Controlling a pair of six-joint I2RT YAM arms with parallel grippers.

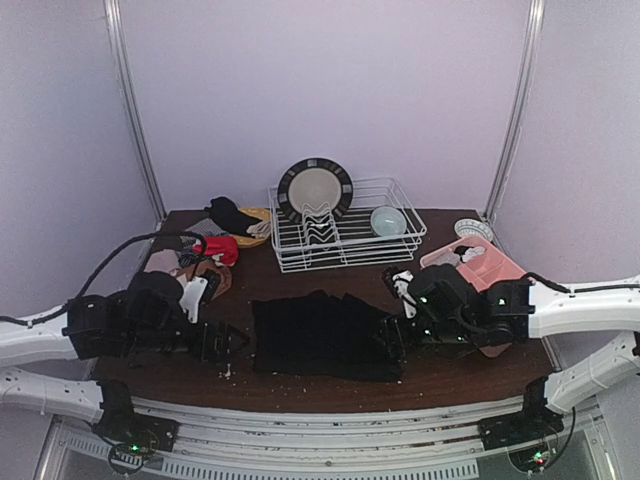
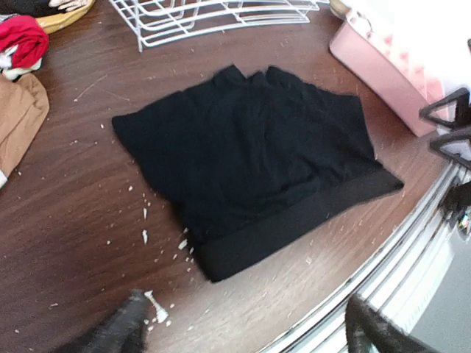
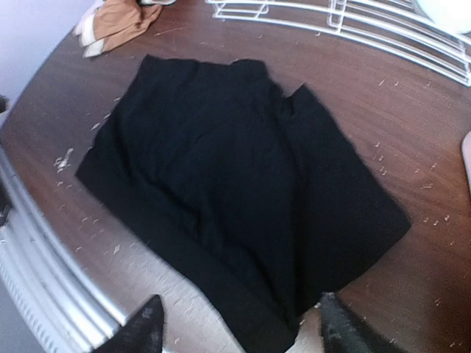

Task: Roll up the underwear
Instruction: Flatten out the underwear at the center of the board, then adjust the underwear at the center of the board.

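A black pair of underwear (image 1: 325, 335) lies flat and spread out in the middle of the brown table (image 1: 250, 290), close to the near edge. Its thick waistband runs along the near side.

The left gripper (image 2: 243, 323) sits low over the table, just left of the black underwear. Its two fingers (image 2: 121, 327) are spread wide apart and hold nothing.

The right gripper (image 3: 241, 309) is at the right end of the black underwear. Its fingers (image 3: 143, 331) are wide apart too. A corner of the cloth lies between them, but they are not squeezing it.

More underwear sits in a little pile at the far left of the table: a red piece (image 1: 218, 248), a brown piece (image 1: 207, 277) and another black piece (image 1: 230, 212).

A white wire dish rack (image 1: 345, 240) stands at the far side, with a plate (image 1: 315, 188) standing up in it and a pale bowl (image 1: 388, 220). A pink tray (image 1: 478, 268) is on the right. Small white crumbs (image 2: 147, 235) are dotted over the table.
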